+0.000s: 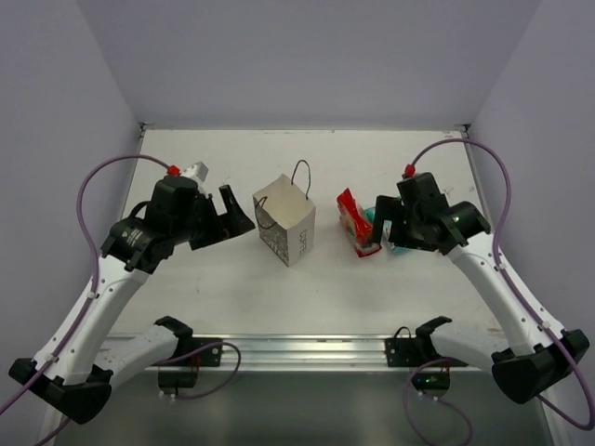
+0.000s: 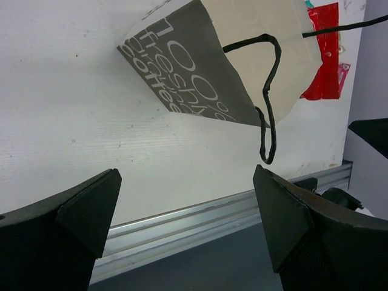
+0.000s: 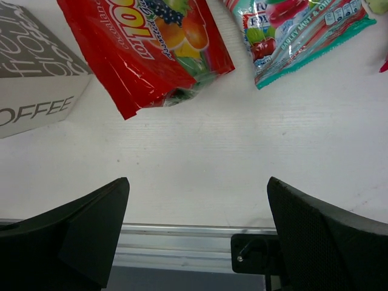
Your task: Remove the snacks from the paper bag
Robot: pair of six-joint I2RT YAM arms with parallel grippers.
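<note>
The light paper bag sits in the middle of the table, and a careless reach could snag its loop handle or shove it; whether it still holds anything cannot be seen. A red packet and a teal packet lie just right of it. Both arms hover well above the table: the left pincer is spread wide facing the bag, and the right pincer is spread and empty over the packets.

This is a robotics lab bench, arranged as a small test cell. A white table is boxed in by plain pale walls on the left, right and far sides. Along its near edge runs an aluminium rail, and two robot arms are bolted there (left arm, right arm), each trailing a looped purple cable.
</note>
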